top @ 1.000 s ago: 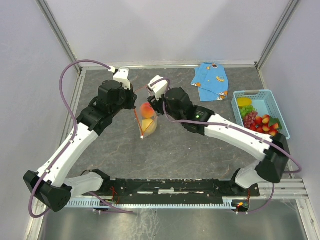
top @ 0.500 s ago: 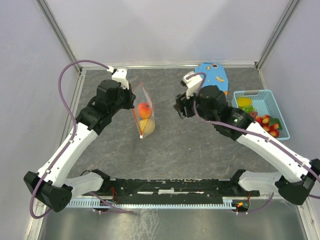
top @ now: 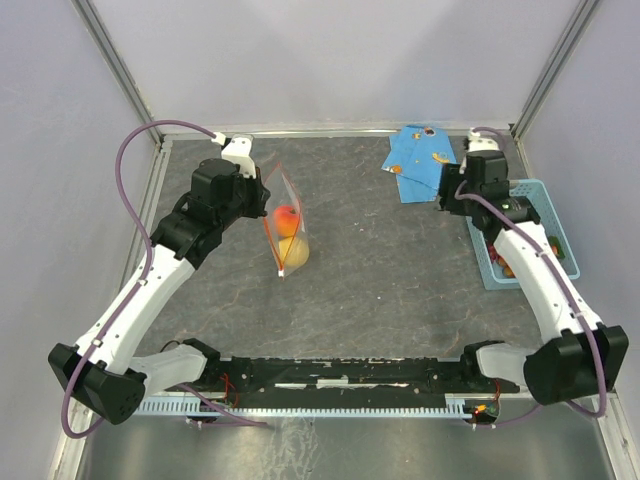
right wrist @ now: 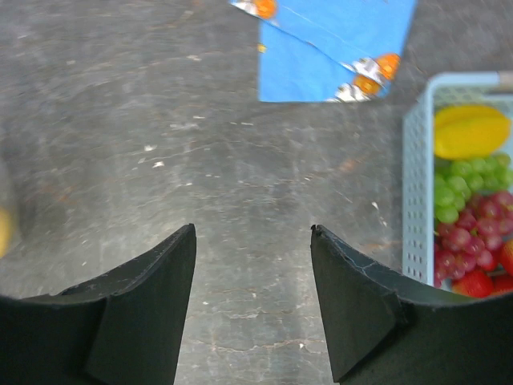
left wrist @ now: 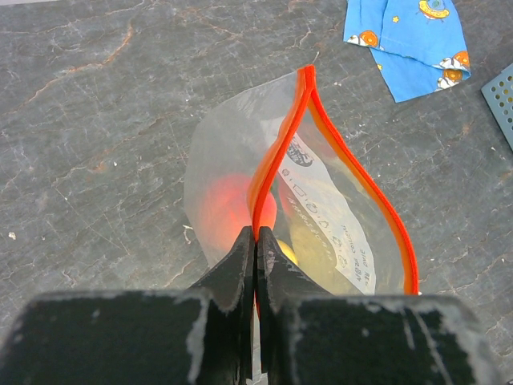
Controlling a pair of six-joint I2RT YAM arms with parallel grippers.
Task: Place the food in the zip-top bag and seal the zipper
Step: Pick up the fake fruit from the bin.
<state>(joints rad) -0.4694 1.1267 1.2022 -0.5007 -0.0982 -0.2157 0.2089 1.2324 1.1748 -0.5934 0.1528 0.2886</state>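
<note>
The clear zip-top bag (top: pixel 284 228) stands upright left of the table's middle, its mouth gaping. My left gripper (left wrist: pixel 256 237) is shut on the left side of the orange-red zipper (left wrist: pixel 358 172) strip. Inside the bag lie an orange-pink peach (left wrist: pixel 228 210) and a pale yellow fruit (left wrist: pixel 314 250). My right gripper (right wrist: pixel 252 228) is open and empty over bare table, just left of the light-blue basket (right wrist: pixel 415 184). In the basket are a lemon (right wrist: pixel 470 131), green grapes (right wrist: pixel 463 189), purple grapes (right wrist: pixel 473 234) and strawberries (right wrist: pixel 481 282). From above, the right gripper (top: pixel 444 196) hangs beside the basket (top: pixel 527 186).
A folded blue patterned cloth (top: pixel 420 160) lies at the back, left of the basket. Metal frame posts and pale walls close in the table on three sides. The right arm's forearm crosses over the basket in the top view.
The right arm has swung away from the bag to the basket side, its jaws opening wider. The peach now rests inside the bag. The left gripper has kept its hold.
</note>
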